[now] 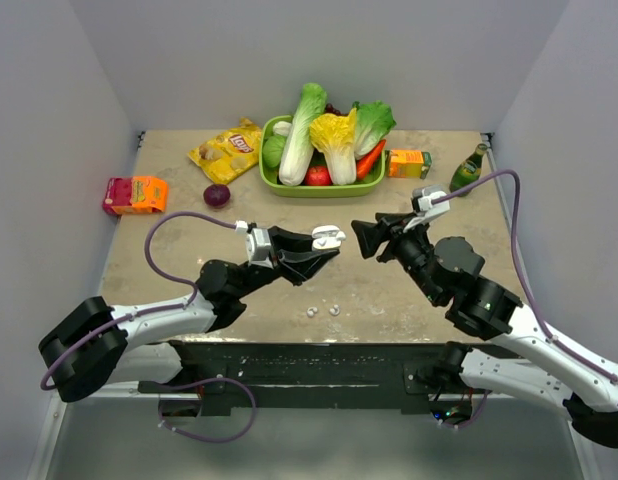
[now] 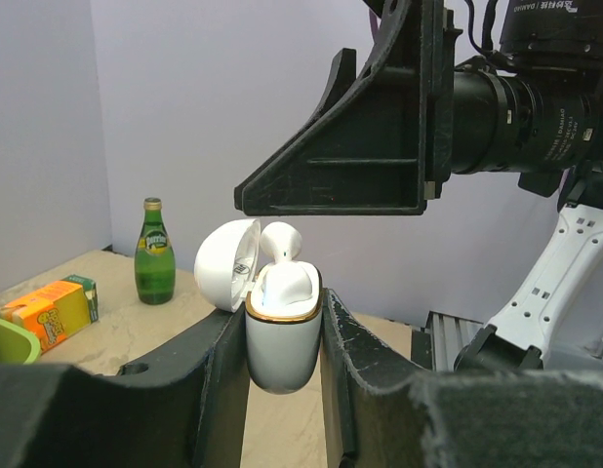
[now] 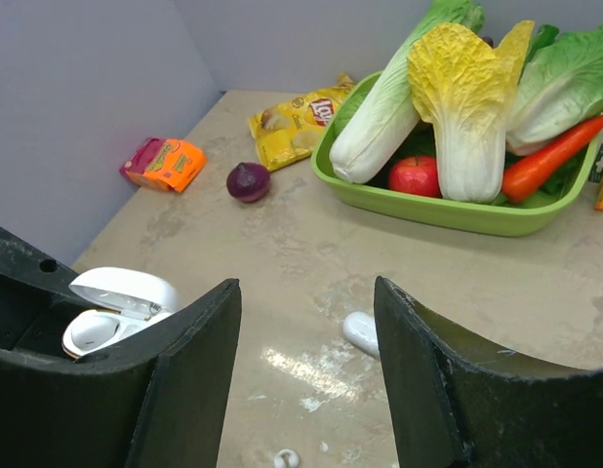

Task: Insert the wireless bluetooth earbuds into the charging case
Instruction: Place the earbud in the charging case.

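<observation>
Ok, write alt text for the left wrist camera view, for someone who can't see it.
The left end effector grips a white charging case upright, lid open, with one white earbud poking out of it. The black right end effector hangs just above. Behind, on the table, sit a green bottle and an orange carton.

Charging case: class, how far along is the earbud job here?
Done: the charging case has its lid open and one earbud standing in it. In hand: left jaws clamp the case; right jaws are open and empty. Remaining: at least two earbuds lie on the table.
</observation>
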Robot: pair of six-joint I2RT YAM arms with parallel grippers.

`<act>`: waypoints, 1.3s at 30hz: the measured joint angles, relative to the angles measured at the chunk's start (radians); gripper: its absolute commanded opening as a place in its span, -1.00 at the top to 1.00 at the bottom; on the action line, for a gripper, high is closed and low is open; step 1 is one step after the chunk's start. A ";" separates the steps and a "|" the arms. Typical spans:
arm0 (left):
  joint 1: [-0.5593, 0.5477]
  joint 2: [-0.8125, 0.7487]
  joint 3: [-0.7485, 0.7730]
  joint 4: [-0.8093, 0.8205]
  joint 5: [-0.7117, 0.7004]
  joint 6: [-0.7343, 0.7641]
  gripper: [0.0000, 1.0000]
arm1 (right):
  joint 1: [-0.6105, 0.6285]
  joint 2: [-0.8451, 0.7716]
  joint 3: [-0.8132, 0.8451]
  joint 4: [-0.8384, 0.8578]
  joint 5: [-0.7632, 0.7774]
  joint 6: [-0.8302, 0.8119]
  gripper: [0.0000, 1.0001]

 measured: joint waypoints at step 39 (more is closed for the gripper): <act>0.000 0.067 0.010 0.000 -0.043 0.031 1.00 | 0.000 -0.012 0.005 -0.058 -0.100 -0.001 -0.32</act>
